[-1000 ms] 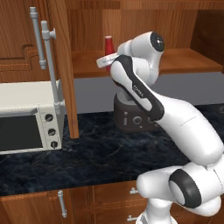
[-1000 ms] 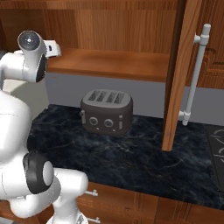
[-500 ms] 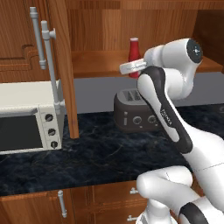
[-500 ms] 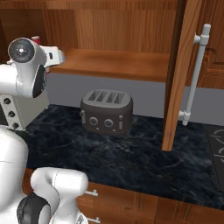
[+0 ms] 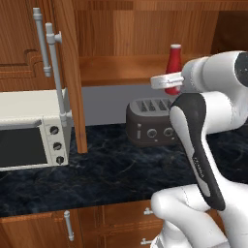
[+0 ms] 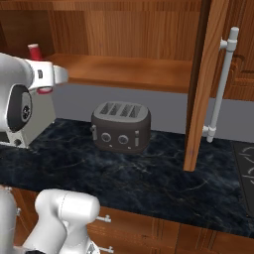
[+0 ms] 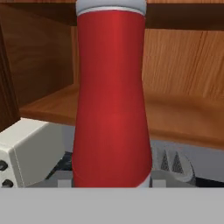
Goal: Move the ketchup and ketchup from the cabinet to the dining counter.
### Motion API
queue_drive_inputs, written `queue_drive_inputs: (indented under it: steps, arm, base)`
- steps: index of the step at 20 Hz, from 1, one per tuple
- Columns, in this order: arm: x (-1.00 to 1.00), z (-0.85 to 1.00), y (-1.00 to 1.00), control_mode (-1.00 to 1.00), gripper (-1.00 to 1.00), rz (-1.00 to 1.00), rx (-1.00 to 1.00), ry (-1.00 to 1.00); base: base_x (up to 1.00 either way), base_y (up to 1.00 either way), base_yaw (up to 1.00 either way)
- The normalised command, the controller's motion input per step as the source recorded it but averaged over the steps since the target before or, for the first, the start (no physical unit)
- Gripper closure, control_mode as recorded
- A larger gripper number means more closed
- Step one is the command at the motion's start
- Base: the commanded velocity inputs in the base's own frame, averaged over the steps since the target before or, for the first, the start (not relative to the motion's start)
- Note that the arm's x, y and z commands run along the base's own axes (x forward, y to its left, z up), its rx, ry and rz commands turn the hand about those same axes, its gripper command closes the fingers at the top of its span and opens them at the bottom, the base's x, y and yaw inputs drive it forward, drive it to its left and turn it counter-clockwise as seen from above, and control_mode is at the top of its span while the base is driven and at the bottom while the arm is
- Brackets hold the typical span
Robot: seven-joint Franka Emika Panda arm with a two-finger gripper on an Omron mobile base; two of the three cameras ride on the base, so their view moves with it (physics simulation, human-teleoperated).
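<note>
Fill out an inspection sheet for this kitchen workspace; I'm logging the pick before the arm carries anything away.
Surface: black veined counter, bearing appliances.
Job's things: ketchup bottle, upright, in front of the open cabinet shelf; second bottle not seen.
Clutter: toaster; toaster oven.
Grippers: gripper closed on the bottle.
Cables: nothing seen.
Surroundings: open cabinet door with bar handle; lower wooden drawers.

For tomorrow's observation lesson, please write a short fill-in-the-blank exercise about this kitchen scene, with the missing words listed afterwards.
1. The gripper is shut on a red ketchup bottle with a ____ cap.
2. The toaster has ____ slots on top.
3. The toaster oven stands on the black counter, ____ the open cabinet door.
Missing words: pale; four; beside
</note>
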Motion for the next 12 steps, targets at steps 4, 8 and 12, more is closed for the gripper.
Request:
queue_drive_inputs:
  steps: [4, 8, 12]
  arm:
    - [-0.61, 0.00, -0.28, -1.00, 1.00, -0.14, 0.00, 0.00]
    - [-0.49, 0.00, -0.35, -1.00, 1.00, -0.07, 0.00, -0.04]
    - [-0.36, -0.07, -0.32, -1.00, 1.00, -0.02, 0.00, -0.07]
  base:
    - [0.00, 0.00, 0.00]
    - [0.00, 0.00, 0.00]
    - [0.00, 0.00, 0.00]
